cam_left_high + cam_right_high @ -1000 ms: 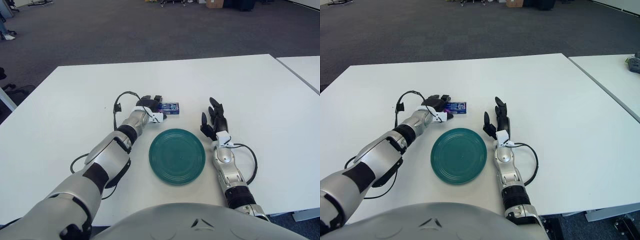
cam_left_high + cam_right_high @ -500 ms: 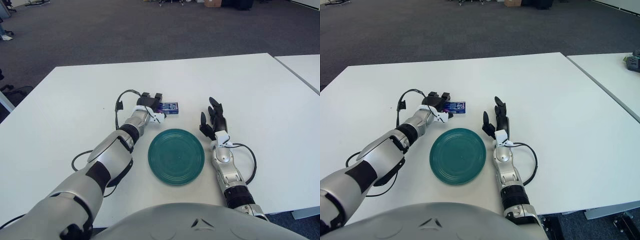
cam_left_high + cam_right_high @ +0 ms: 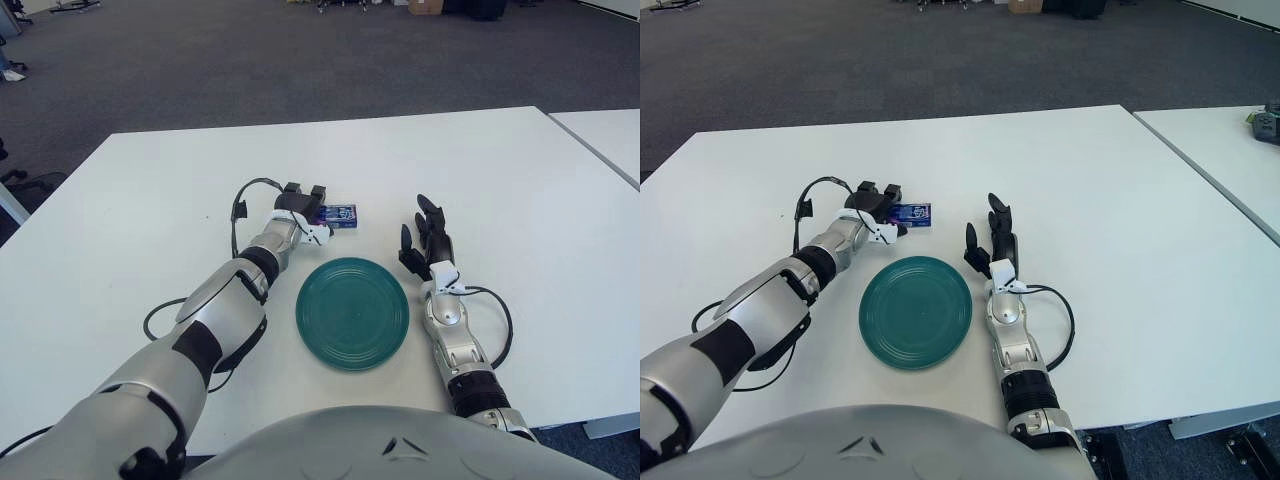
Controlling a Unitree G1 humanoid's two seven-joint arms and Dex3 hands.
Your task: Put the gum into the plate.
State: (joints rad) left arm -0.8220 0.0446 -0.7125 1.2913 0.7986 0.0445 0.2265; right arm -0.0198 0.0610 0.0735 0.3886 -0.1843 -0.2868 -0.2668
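1. The fingers point(image 3: 303, 193) of the left hand point(image 3: 297, 207) sit at the left end of the gum point(image 3: 340, 214), dark tips over and beside the pack. They look to be still open, but whether they actually pinch it cannot be told from either view.

2. Against a second ago, the left hand has crept a little farther up the tabletop point(image 3: 150, 200) and its fingers stand about as open as before at the pack's left end. Over the last half second almost nothing has moved. The pack lies flat in the same spot.

3. The gum is on the tabletop, just beyond the far rim of the plate point(image 3: 352, 313) and apart from it. It has not been lifted.

4. My reading: the reach is still going on and the grasp is yet to be settled. Lift and carry are yet to come, so the task is early.

5. The plate lies near, between the two forearms, with nothing in it. The trip from pack to plate is short, toward the near side.

6. The right hand point(image 3: 427, 243) shows just right of the plate, fingers spread and holding nothing, idle.

7. A black cable point(image 3: 238, 205) loops beside the left wrist, left of the gum; it looks clear of the path.
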